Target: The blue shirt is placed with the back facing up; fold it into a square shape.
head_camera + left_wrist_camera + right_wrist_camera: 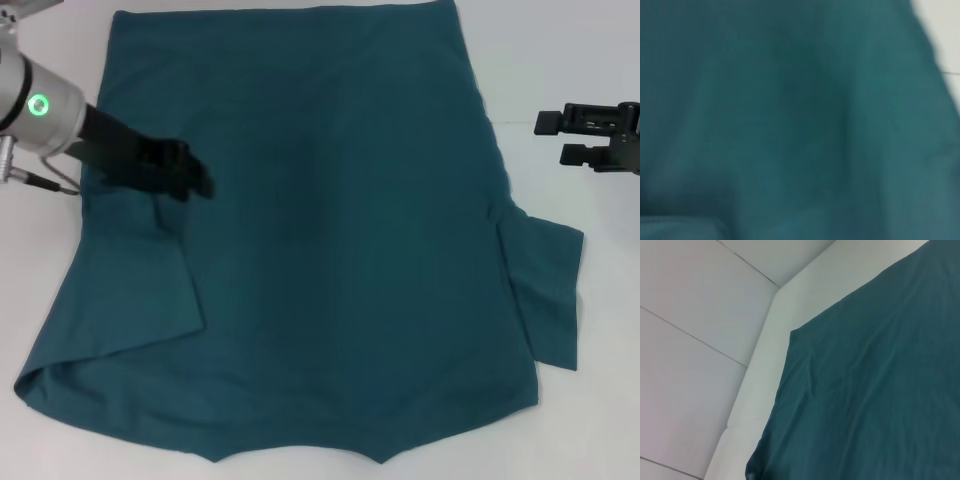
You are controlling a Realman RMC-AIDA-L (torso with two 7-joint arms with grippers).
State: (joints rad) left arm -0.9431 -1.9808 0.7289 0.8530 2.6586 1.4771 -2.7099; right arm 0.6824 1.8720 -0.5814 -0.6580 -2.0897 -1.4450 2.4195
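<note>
The blue shirt (330, 230) lies spread flat on the white table (590, 60), covering most of it; its left side is folded inward over the body, while the right sleeve (545, 290) still sticks out; the left gripper (195, 180) hovers above the cloth at that folded left edge, and whether it pinches any fabric cannot be told; the right gripper (548, 138) hangs beside the shirt's right edge, off the cloth, fingers apart and holding nothing.

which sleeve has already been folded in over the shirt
The sleeve on the robot's left, beside the left gripper: it lies over the shirt. The right sleeve still sticks out onto the table.
</note>
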